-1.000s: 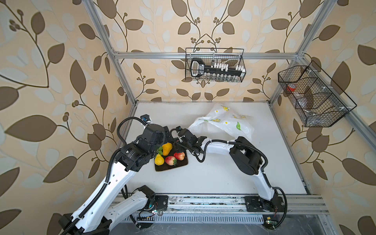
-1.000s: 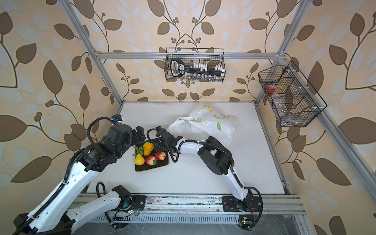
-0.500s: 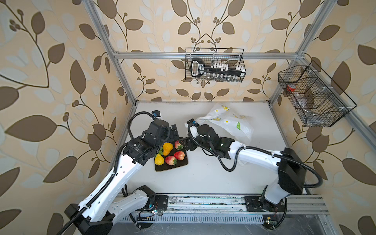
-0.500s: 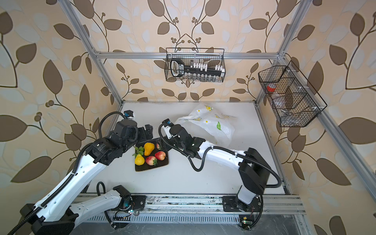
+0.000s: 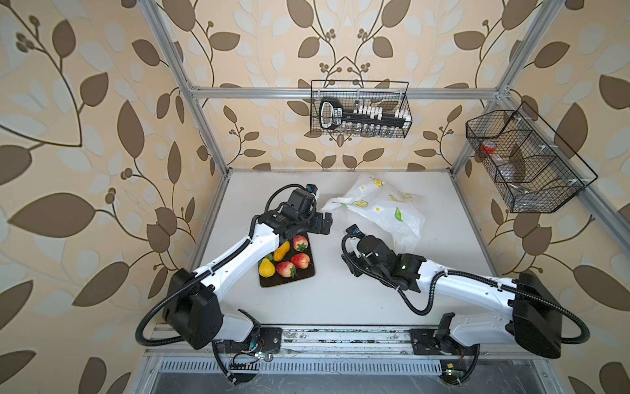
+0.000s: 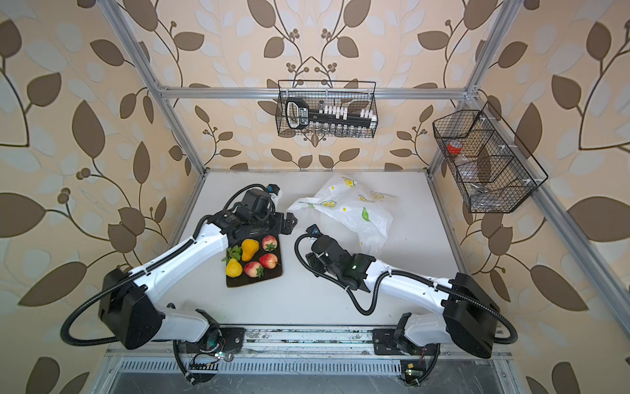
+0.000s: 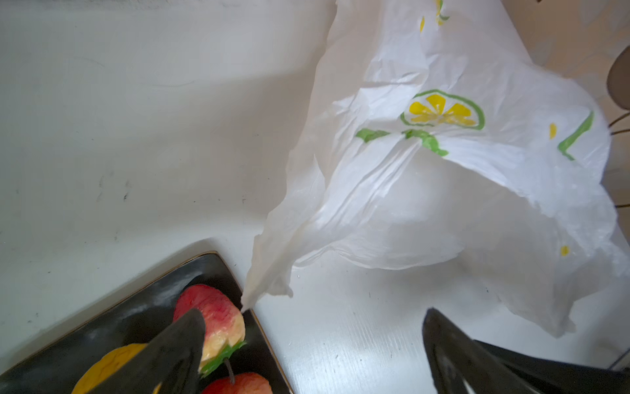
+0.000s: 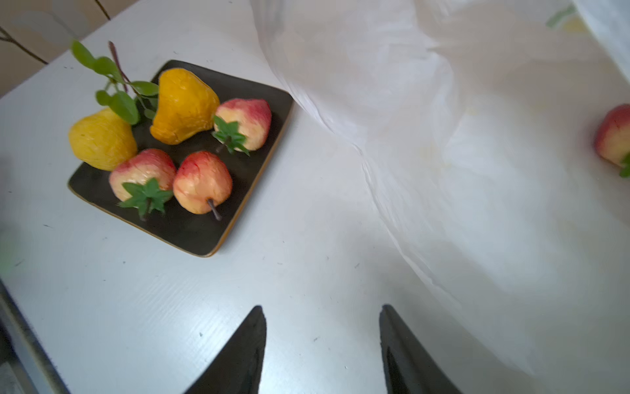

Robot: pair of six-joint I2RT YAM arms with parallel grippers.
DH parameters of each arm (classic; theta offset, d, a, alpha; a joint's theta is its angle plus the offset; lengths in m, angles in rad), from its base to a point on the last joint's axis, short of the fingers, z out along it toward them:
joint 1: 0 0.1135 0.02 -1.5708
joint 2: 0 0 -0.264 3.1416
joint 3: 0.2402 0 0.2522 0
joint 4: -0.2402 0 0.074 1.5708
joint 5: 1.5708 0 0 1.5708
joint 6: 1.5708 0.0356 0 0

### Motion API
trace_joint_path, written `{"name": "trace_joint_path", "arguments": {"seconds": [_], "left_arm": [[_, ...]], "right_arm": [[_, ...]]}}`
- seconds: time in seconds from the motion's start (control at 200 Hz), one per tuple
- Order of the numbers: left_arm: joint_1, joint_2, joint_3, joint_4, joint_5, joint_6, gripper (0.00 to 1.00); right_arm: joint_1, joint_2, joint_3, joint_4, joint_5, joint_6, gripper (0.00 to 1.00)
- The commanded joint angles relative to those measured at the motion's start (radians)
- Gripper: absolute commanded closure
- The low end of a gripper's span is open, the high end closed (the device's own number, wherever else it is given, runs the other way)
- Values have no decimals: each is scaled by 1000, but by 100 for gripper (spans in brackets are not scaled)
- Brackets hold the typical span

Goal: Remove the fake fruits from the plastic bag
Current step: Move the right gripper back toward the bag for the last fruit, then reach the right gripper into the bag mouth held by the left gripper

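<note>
Several fake fruits lie on a dark square tray (image 5: 300, 278) (image 8: 191, 232): a yellow pear (image 5: 267, 268), an orange-yellow piece (image 8: 184, 105), an apple (image 8: 203, 182) and two strawberries (image 8: 243, 122). One more strawberry (image 8: 613, 136) shows at the picture's edge by the plastic bag (image 5: 381, 211) (image 6: 351, 211) (image 7: 443, 170). My left gripper (image 5: 324, 223) (image 7: 313, 312) hangs open between the tray's far corner and the bag's twisted handle. My right gripper (image 8: 321, 307) is open over bare table in front of the bag, holding nothing. In both top views its wrist (image 5: 368, 252) hides its fingers.
A wire basket (image 5: 359, 109) with a black tool hangs on the back wall. Another wire basket (image 5: 525, 163) hangs on the right wall. Aluminium frame posts stand at the table's back corners.
My right arm has drawn back from the tray to the right, its jaws narrowing. One of the strawberries lies at the tray's far corner. My left gripper has shifted toward the bag.
</note>
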State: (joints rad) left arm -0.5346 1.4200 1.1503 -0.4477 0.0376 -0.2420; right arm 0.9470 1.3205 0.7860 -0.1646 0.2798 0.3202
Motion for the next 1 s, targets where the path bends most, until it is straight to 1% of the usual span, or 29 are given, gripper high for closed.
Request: {"name": "trace_joint_path", "arguments": {"seconds": [0.0,0.095,0.155,0.175,0.22,0.265,0.315,0.4,0.52,0.565,0.585,0.695,0.835,0.91,0.995], "left_arm": [[21,69,58,42,41,69,2],[38,129,66,69,20,74,5],[50,171,73,84,22,71,11],[54,184,78,88,21,71,15],[59,214,90,91,37,69,29],[65,240,102,100,77,65,41],[65,253,109,118,114,61,51],[65,258,113,146,164,48,71],[65,237,102,180,227,21,93],[64,223,96,186,242,10,98],[63,214,91,189,249,5,100],[51,159,62,193,263,0,100],[31,94,39,154,252,21,100],[18,69,37,120,250,46,100],[5,46,38,82,260,76,100]], "right_arm": [[-2,-25,-21,-68,63,80,47],[-2,-33,-34,-84,72,119,48],[-3,-40,-40,-85,83,130,49],[-2,-43,-40,-85,90,132,49],[-2,-43,-40,-86,102,129,49],[-2,-45,-36,-85,109,108,49],[-2,-47,-28,-91,126,72,50],[-1,-65,-19,-99,180,-7,51],[-1,-88,-14,-99,273,-136,52],[-1,-90,-10,-102,318,-175,52],[-1,-90,-8,-102,337,-194,52],[-1,-71,0,-90,420,-320,53],[-24,-2,22,-29,452,-468,53],[-48,42,41,10,448,-508,53],[-100,109,59,27,431,-502,54]]}}
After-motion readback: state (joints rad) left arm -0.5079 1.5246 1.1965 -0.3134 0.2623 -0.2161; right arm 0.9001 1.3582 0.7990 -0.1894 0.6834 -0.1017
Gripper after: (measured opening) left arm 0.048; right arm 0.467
